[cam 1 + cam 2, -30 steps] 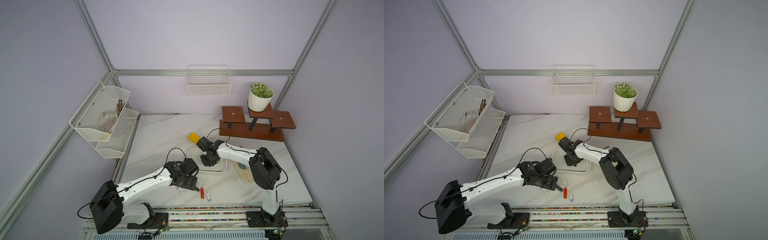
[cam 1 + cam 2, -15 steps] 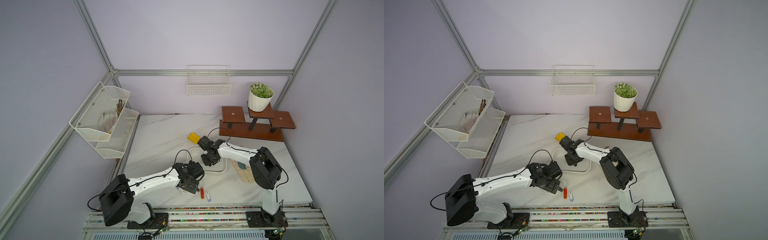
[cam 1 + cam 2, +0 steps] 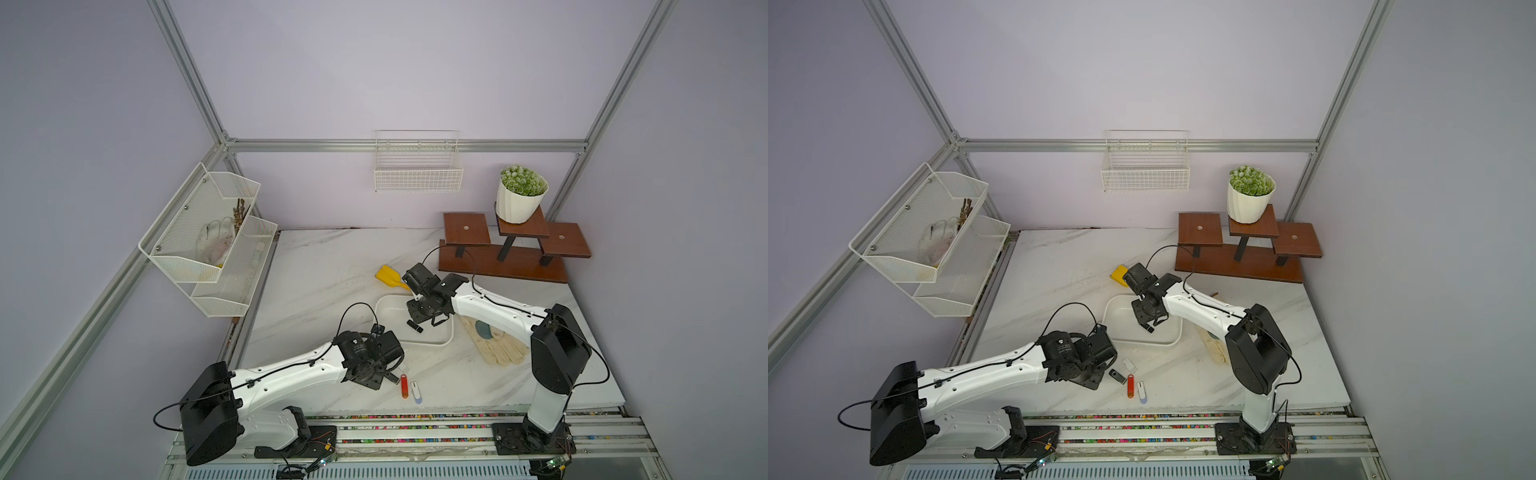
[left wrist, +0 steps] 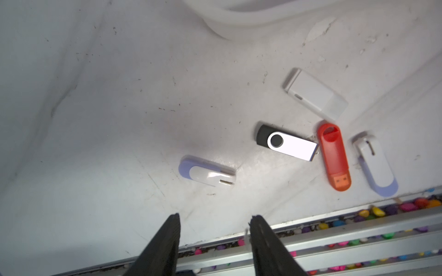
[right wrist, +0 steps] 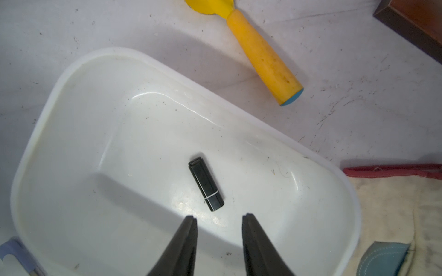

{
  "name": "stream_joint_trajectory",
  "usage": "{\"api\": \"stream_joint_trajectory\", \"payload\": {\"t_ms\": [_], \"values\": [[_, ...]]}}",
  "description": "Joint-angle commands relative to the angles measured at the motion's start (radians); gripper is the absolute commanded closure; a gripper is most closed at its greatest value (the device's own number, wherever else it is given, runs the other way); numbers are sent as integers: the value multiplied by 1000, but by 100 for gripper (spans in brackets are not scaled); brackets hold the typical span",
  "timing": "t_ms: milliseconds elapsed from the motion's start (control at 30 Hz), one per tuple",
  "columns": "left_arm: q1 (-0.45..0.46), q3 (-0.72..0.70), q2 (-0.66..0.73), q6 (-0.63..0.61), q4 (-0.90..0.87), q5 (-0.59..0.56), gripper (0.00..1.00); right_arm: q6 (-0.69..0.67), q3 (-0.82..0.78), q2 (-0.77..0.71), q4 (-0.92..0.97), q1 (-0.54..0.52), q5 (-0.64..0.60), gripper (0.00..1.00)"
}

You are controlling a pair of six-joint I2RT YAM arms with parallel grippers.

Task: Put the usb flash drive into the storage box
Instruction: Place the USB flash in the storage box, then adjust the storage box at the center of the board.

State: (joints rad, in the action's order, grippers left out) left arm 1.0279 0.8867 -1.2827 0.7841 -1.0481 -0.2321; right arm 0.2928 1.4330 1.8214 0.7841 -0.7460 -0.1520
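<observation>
While loose drives (image 4: 287, 143) are lying near the front edge of the worktop (image 4: 95, 119), the left gripper (image 4: 214, 217) is hovering just above them, part open and empty, nearest the lilac-and-white drive (image 4: 205, 173), seemingly choosing a pick; further right, a black capped drive (image 5: 206, 184) is lying flat inside the storage box (image 5: 148, 56); the right gripper (image 5: 219, 217) is hanging over it, narrowly parted, holding nothing.

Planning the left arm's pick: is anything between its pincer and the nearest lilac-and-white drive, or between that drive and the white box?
Nothing on the table: bare marble separates the left pincer, that drive and the storage box. The right pincer hangs above the box.
</observation>
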Motion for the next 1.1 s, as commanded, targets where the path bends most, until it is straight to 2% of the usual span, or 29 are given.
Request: {"api": "stream_joint_trajectory", "payload": {"t_ms": [0, 100, 400, 567, 633, 733, 1067], "values": [[-2, -31, 14, 69, -31, 52, 74, -3, 25, -22, 27, 5, -20, 64], [0, -58, -5, 94, -19, 102, 100, -10, 37, -27, 37, 5, -27, 64], [0, -124, -19, 130, 83, 116, 100, -18, 44, -44, 50, 6, -31, 66], [-2, -146, -78, 129, 158, 134, 100, -20, 35, -59, 49, 7, -43, 66], [-2, -143, -115, 117, 192, 155, 100, -19, 33, -63, 51, 8, -42, 67], [-3, -134, -177, 112, 194, 129, 100, -22, 35, -67, 56, 9, -44, 67], [-54, -66, -272, 41, 259, 93, 100, -18, 16, -81, 62, 12, -40, 67]]}}
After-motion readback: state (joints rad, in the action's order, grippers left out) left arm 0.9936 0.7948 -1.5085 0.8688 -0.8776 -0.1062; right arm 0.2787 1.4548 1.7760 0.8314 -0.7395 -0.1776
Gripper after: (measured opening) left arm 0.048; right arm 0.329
